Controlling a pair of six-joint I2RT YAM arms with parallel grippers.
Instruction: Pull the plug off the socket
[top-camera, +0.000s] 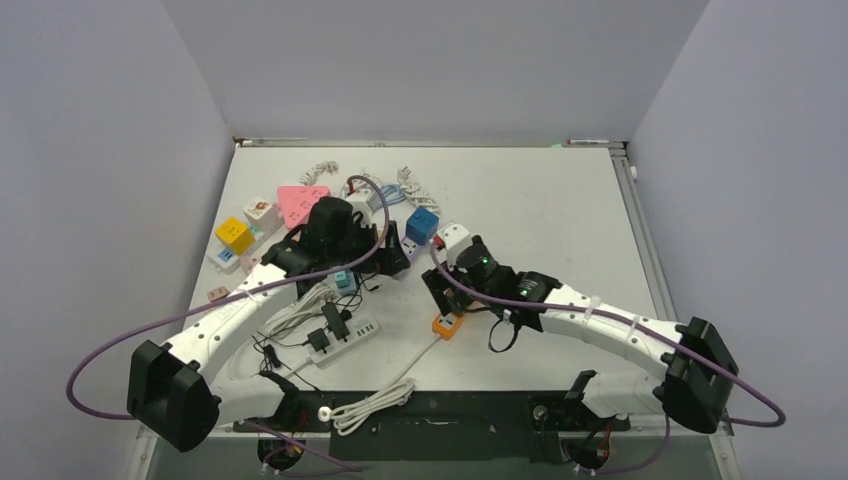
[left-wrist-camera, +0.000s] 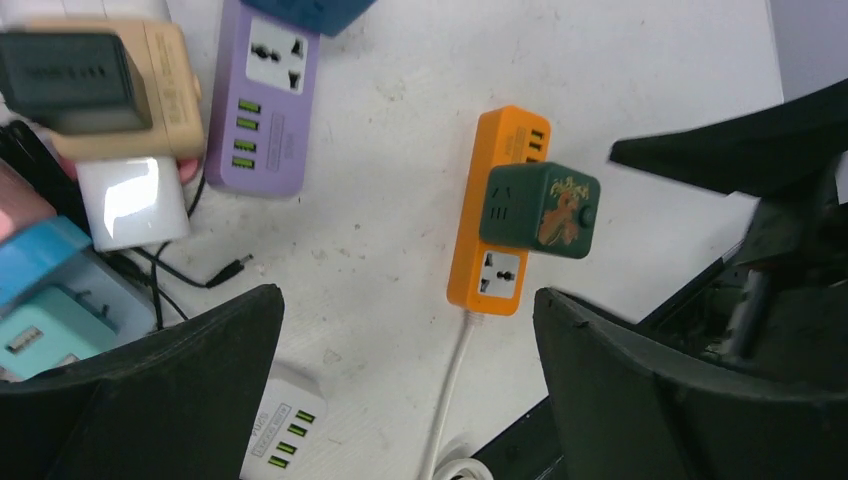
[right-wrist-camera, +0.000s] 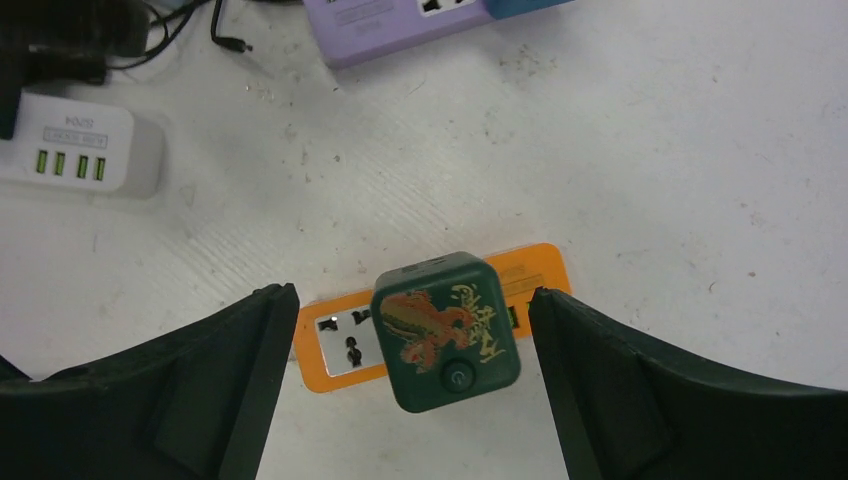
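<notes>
Your white worktop (top-camera: 540, 200) carried a clutter of strips and adapters left of centre. Your left arm (top-camera: 240, 305) reached in over that clutter. Your right arm (top-camera: 590, 315) came in from the other side, wrist over the orange power strip (right-wrist-camera: 335, 350). The left jaws were spread wide with nothing between them, hanging above bare worktop, and the orange strip lay ahead of them, nearer one finger (left-wrist-camera: 650, 400). The right jaws were spread too, straddling the green cube plug (right-wrist-camera: 447, 330). There was a clear gap on one side. The other finger (right-wrist-camera: 690, 400) was just beside the cube's edge, and I couldn't tell if it touched. No pinch was visible. The plug was seated in the orange strip, covering its middle, with one socket exposed at the cable end and the USB ports at the other. The strip lay flat on the worktop, its white cable (left-wrist-camera: 452, 385) running off toward the near edge. A purple strip (left-wrist-camera: 262, 110) lay flat, apart from it. A white USB charger strip (right-wrist-camera: 70, 150) sat off to one side. Smallest bit was a loose black barrel connector (left-wrist-camera: 235, 268) on its lead, lying between the purple strip and the white one.
</notes>
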